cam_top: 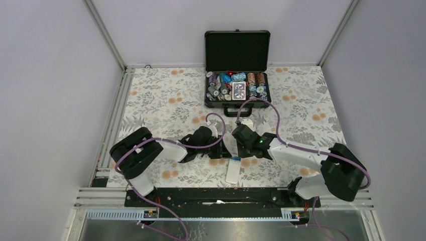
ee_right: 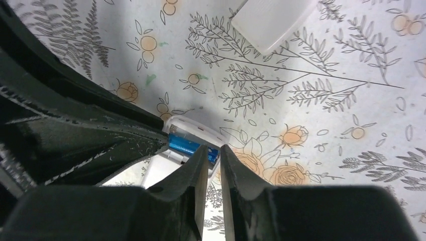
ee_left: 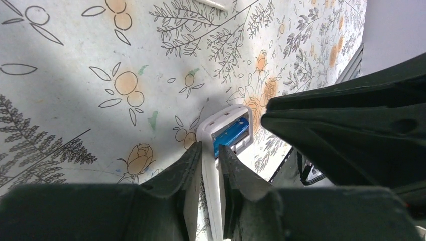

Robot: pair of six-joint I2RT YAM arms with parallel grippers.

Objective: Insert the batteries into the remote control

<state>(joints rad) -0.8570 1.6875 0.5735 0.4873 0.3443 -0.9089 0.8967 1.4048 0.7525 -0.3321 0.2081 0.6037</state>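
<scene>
My left gripper [ee_left: 210,150] stands narrow, its two black fingers a slit apart. The white remote [ee_left: 207,128] shows through that slit, under the fingers, and I cannot tell whether they touch it. Just past the fingertips the remote's open bay holds a glossy blue battery [ee_left: 231,134].

My right gripper [ee_right: 213,150] is just as narrow, with nothing between its fingers. It reaches the same bay from the other side, its tips just over the battery.

Only the wrist cameras show the bay clearly. From above, the battery is a blue speck at the remote's end nearest the two grippers, and the rest of the slim handset lies flat, running back toward the arm bases.

The right wrist camera shows a flat white panel [ee_right: 274,20] with rounded corners lying well beyond its fingers. The left wrist camera catches only a sliver of it.

The top view alone shows a hard black case [cam_top: 237,50] far ahead of both grippers, lid upright. Its tray holds rows of round chips [cam_top: 251,79] and a card deck [cam_top: 238,90]. Everything rests on a cloth [cam_top: 166,100] printed with grey leaves and orange flowers.
</scene>
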